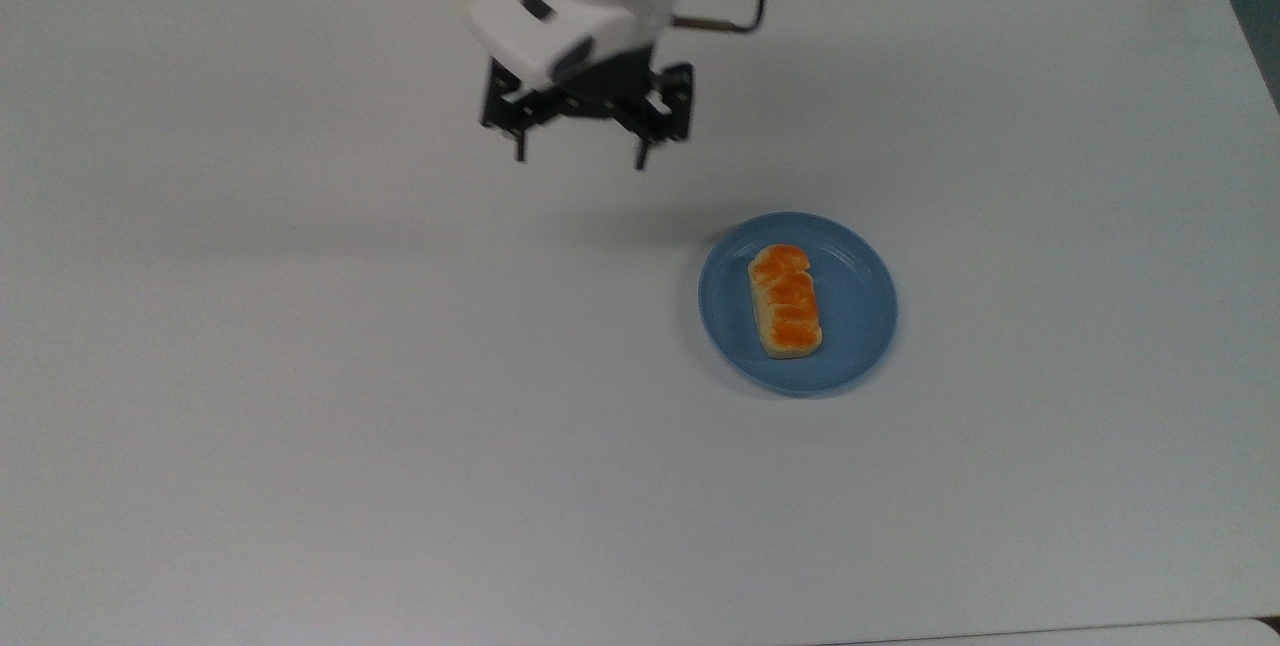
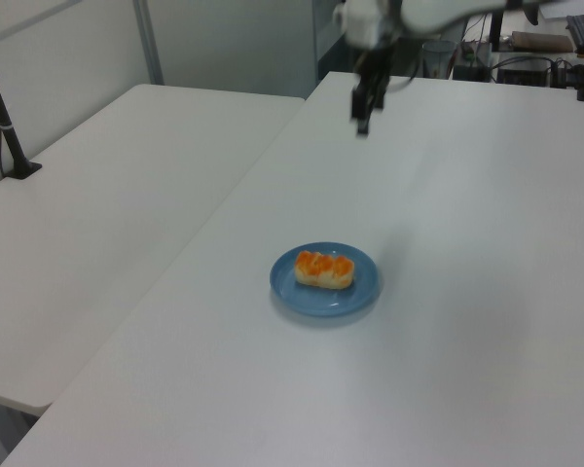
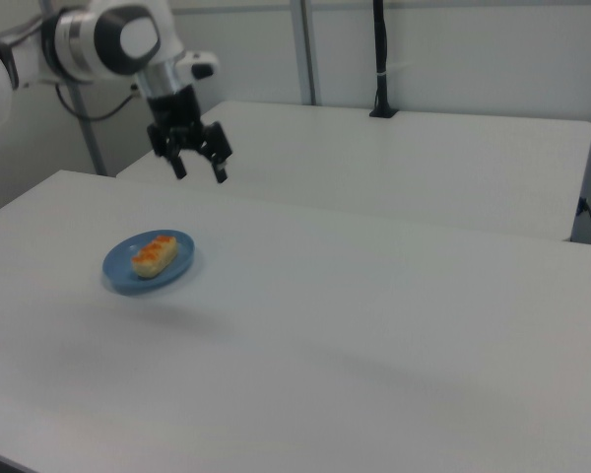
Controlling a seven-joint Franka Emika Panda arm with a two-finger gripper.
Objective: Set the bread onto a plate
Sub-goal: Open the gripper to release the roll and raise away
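**Bread lies on the plate, hand raised and empty**

The bread (image 1: 785, 301) rests flat on the light-blue plate (image 1: 860, 326), its orange-brown glazed top facing up and its pale sides showing along the edges. In the top view it lies a little toward the top view's left of the plate's centre, its long axis running from the plate's far edge toward its near edge, inside the raised rim all round. In the left view the bread (image 2: 323, 269) sits crosswise on the plate (image 2: 355, 292); in the right view the bread (image 3: 155, 255) lies slanted across the plate (image 3: 123, 271).

The plate stands on the white bench (image 1: 300, 376), touching nothing else but the bread.

The hand (image 1: 578, 151) hangs in the air well apart from the plate, beyond its far edge and toward the top view's left. Its two black fingers are spread wide and point downward, with nothing between them. In the right view the hand (image 3: 199, 172) hangs above and beyond the plate, toward the right view's right of it, the fingers plainly splayed. In the left view the hand (image 2: 361, 117) is seen edge-on, high above the bench and far behind the plate.

A second white bench (image 2: 127, 195) stands alongside, on the left view's left of the plate's bench. A dark upright post (image 3: 379, 59) rises from the far bench in the right view.
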